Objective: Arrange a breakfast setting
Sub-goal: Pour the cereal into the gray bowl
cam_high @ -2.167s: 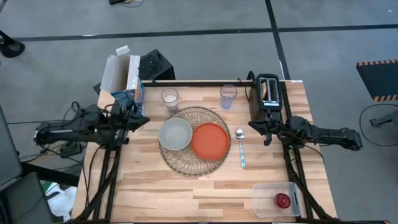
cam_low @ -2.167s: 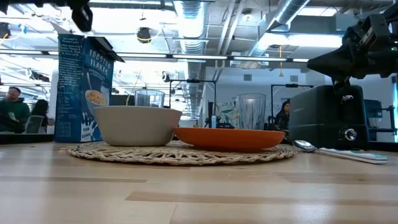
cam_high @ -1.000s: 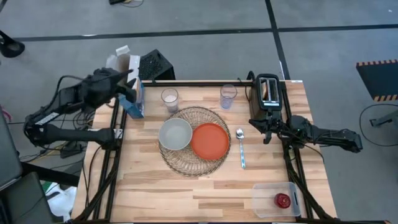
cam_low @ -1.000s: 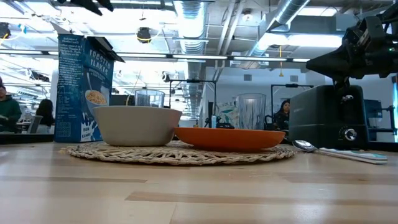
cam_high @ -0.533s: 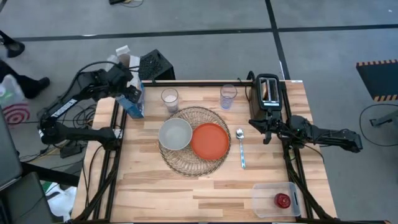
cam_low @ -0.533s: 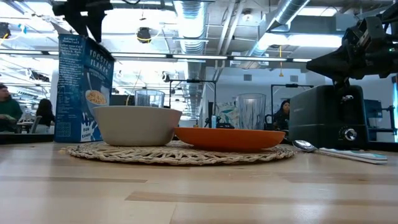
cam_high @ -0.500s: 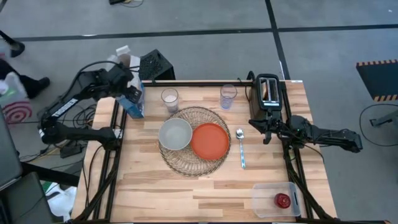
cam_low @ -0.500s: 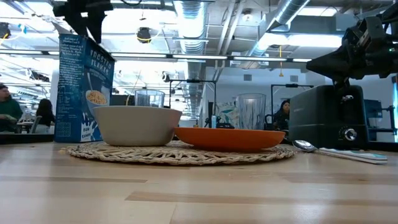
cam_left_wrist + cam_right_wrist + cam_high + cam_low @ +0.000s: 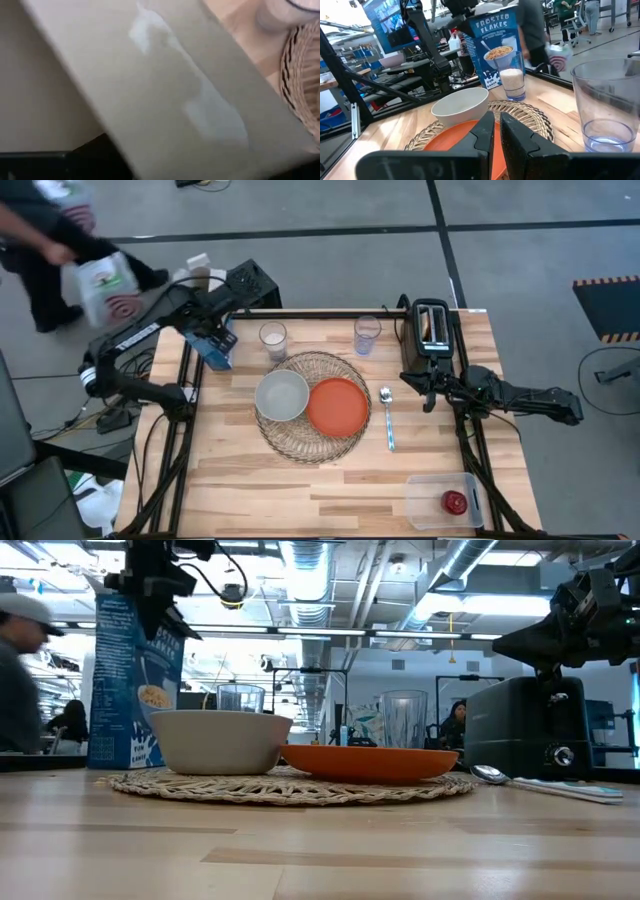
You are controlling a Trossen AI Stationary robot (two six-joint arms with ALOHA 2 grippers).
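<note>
Fingers of my left gripper (image 9: pixel 222 302) are closing on the cereal box (image 9: pixel 212 340) top, I judge; the tilted box may spill or slip. Right fingers (image 9: pixel 495 131) are closed, empty.

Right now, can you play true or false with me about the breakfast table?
1. The grey bowl and the orange plate sit on the round wicker mat. True.
2. The red apple lies on the plate. False: it is in the clear plastic tub.
3. The metal spoon lies beside the mat, on the toaster side. True.
4. The left gripper is over the spoon. False: it is at the cereal box.
</note>
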